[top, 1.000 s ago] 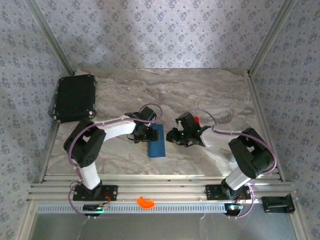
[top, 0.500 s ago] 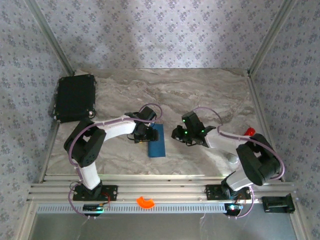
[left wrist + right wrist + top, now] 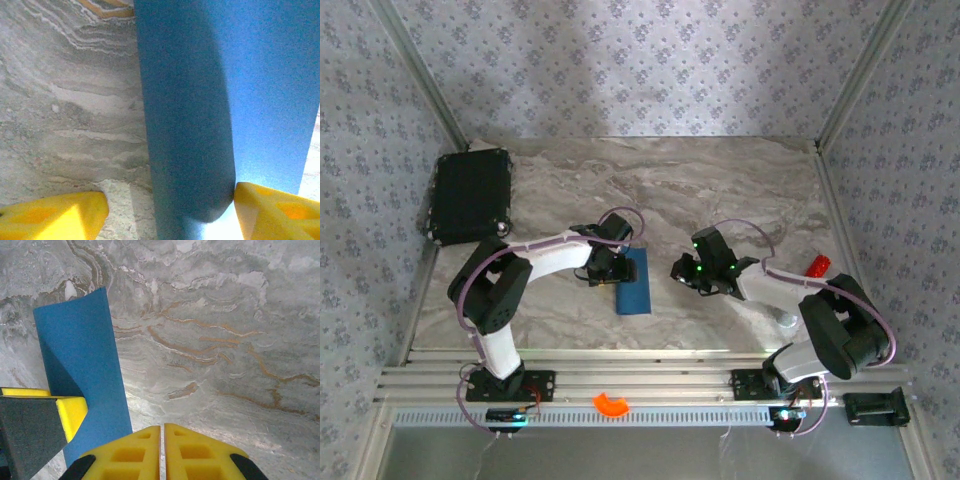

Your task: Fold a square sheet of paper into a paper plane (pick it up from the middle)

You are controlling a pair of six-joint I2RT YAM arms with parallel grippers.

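The square sheet of paper, dark blue, lies flat on the marble table as a long folded strip. My left gripper stands open at its left edge. In the left wrist view the paper runs up between the yellow fingers, one on the bare table, the other at the sheet's right side; the gripper holds nothing. My right gripper hovers to the right of the sheet, apart from it. In the right wrist view it is shut with nothing in it, and the paper lies to its left.
A black case sits at the table's far left corner. A small red block lies beside the right arm. An orange curved piece rests on the front rail. Bare marble stretches behind both grippers.
My right gripper has closed and drawn back to the right, away from the paper. The left arm and the paper have stayed put.
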